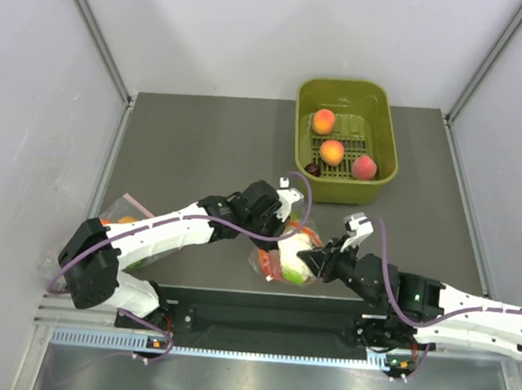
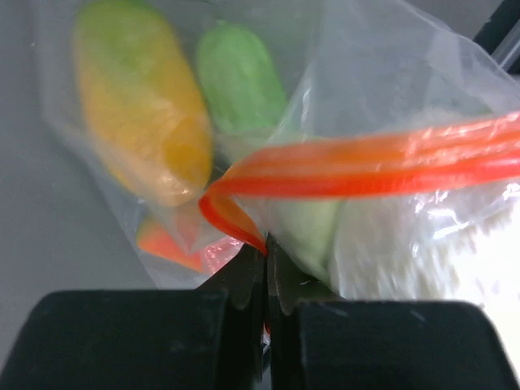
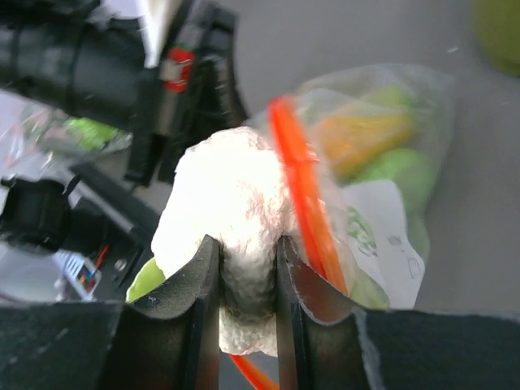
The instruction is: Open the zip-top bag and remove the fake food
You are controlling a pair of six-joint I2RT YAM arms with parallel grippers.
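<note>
The zip-top bag [image 1: 269, 264] lies near the table's front edge, between my two grippers. My left gripper [image 2: 266, 248] is shut on a fold of its orange-red zip strip [image 2: 366, 166], at the bag's far side in the top view [image 1: 285, 217]. Through the clear plastic I see fake food: a yellow-orange piece [image 2: 142, 122], a green oblong piece [image 2: 240, 77] and a red piece [image 2: 175, 244]. My right gripper [image 3: 248, 253] is shut on the white cauliflower [image 3: 231, 191] at the bag's mouth, next to the strip [image 3: 301, 195]. From above, the right gripper [image 1: 321, 259] touches the cauliflower [image 1: 297, 257].
A green basket [image 1: 385, 137] at the back right holds three peaches [image 1: 332, 151] and a small dark plum [image 1: 312, 169]. A second clear bag [image 1: 126, 213] with a pale pink strip lies at the left under my left arm. Walls enclose the table.
</note>
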